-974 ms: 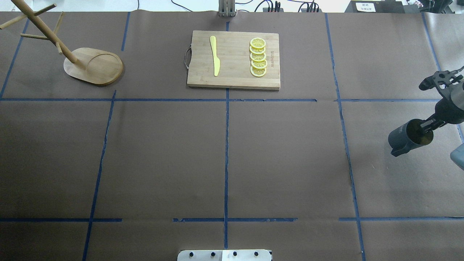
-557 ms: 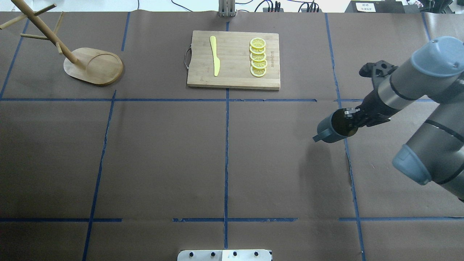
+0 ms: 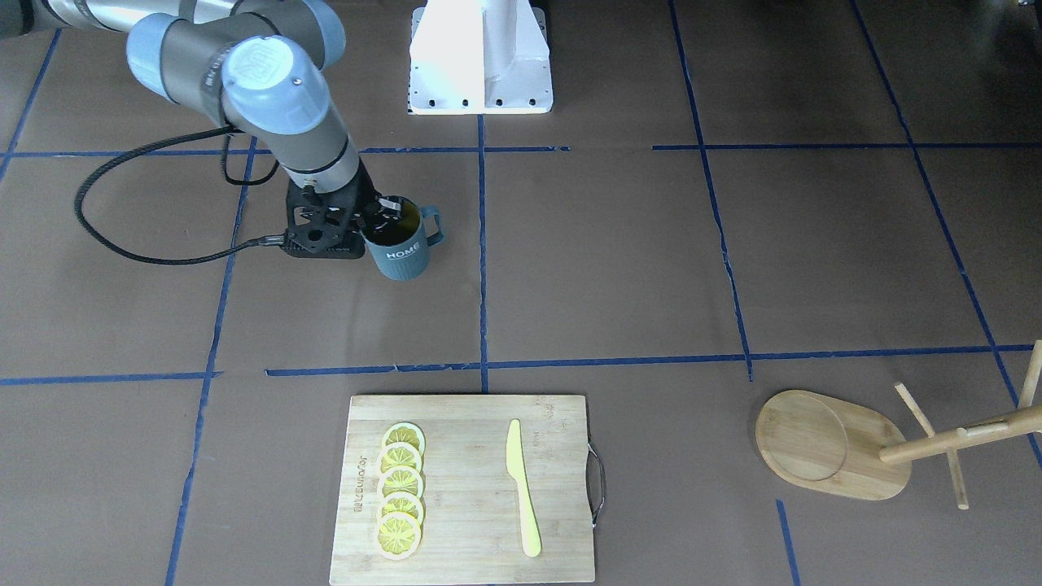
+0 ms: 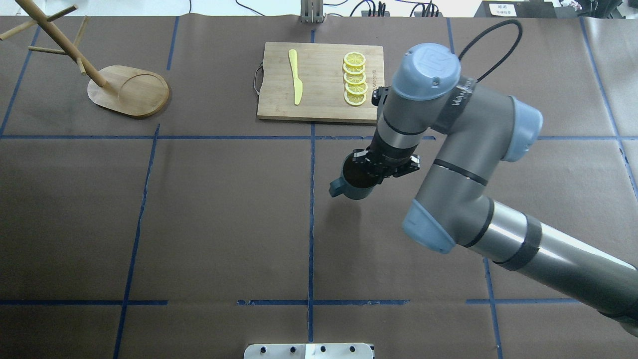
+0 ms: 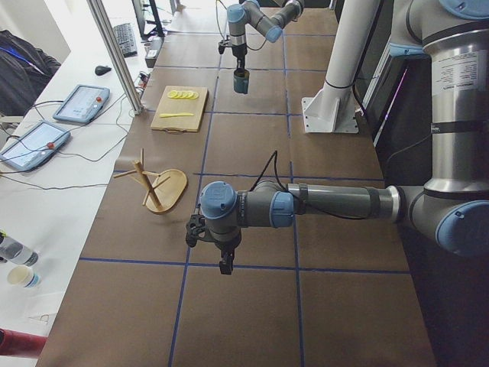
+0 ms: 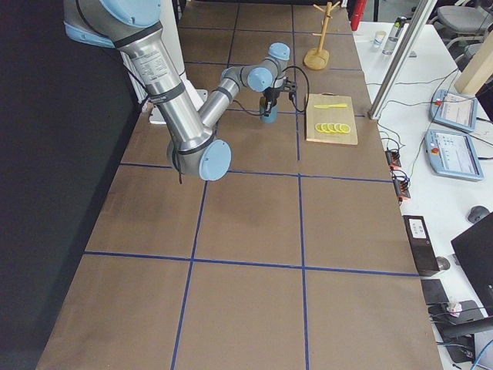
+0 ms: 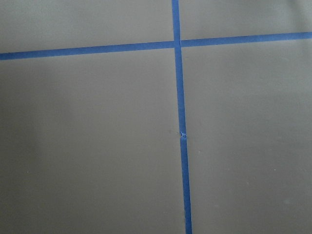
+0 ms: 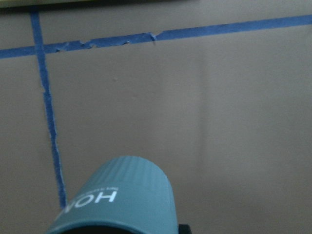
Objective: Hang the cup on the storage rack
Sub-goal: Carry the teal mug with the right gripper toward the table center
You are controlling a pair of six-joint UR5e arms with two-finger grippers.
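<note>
- The right gripper (image 4: 370, 171) is clamped on the rim wall of the cup (image 4: 348, 188), with one finger inside and one outside.
- The cup hangs at frame centre in the overhead view, apparently off the table. The storage rack (image 4: 107, 92) is well apart at upper left.
- Left gripper (image 5: 222, 258): empty, above the table; whether it is open or closed cannot be told.
- Handling: the cup looks rigid, breakable and fairly heavy. The smooth inside may slip; the ribbed outside helps.
- The squared handle stays free for a peg.
</note>
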